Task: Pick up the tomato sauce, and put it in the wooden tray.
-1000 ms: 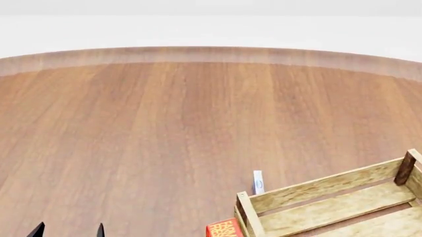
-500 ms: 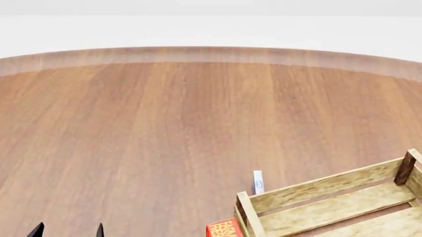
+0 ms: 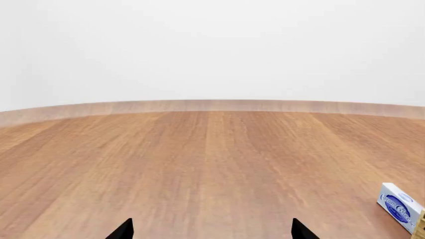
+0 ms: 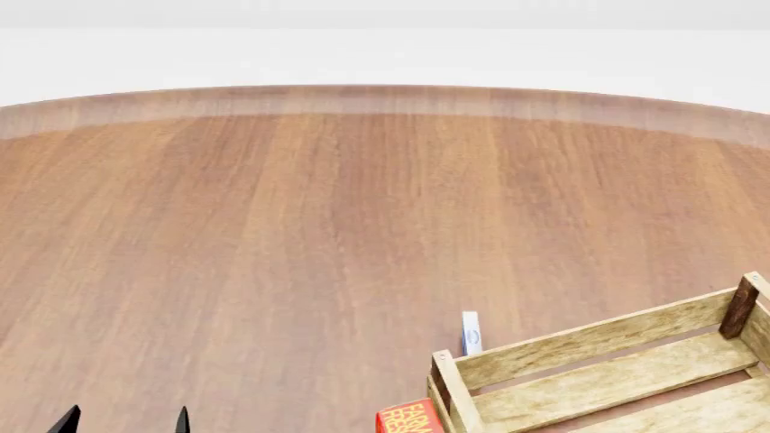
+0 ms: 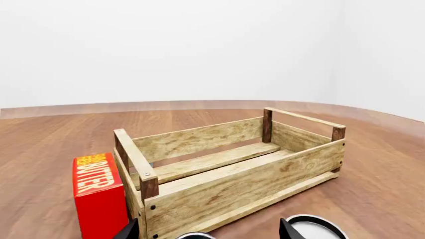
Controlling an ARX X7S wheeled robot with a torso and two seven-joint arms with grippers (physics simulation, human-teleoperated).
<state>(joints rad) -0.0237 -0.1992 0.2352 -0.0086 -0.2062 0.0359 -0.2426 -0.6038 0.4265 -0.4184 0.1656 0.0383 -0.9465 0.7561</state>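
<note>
Item 1: table (image 4: 301, 225). Round, wood-grain top. Wide bare area ahead, all goods bunched at near edge by robot.

Item 2: wooden tray (image 5: 226, 164). Slatted crate w/ dark corner posts, upright, open side up, nothing inside. Sits near right arm, so a short carry for drop-in. In head view only its far part (image 4: 601, 365) shows.

Item 3: red butter box (image 5: 99, 194). On end, just beside tray's short side, touching or nearly so. Not a task item.

Item 4: white-and-blue carton (image 3: 400, 206). Just beyond tray's far slat. Not a task item.

Item 5: tomato sauce. Not identifiable in any view, no red label seen. Round silver-rimmed shape (image 5: 312, 218) low in right wrist view, just in front of tray; second rim fragment beside it. Poss. can tops, cannot confirm which can.

Item 6: left gripper (image 3: 211, 231). Fingertips spread wide, nothing between, low over bare tabletop, aimed at empty wood. Judged idle.

Item 7: right gripper (image 5: 209, 231). Fingertips spread, nothing held, facing tray's long side w/ the rimmed shapes below. Judged better placed for the pick.

Status: pick not begun; need to look lower to find can first.
</note>
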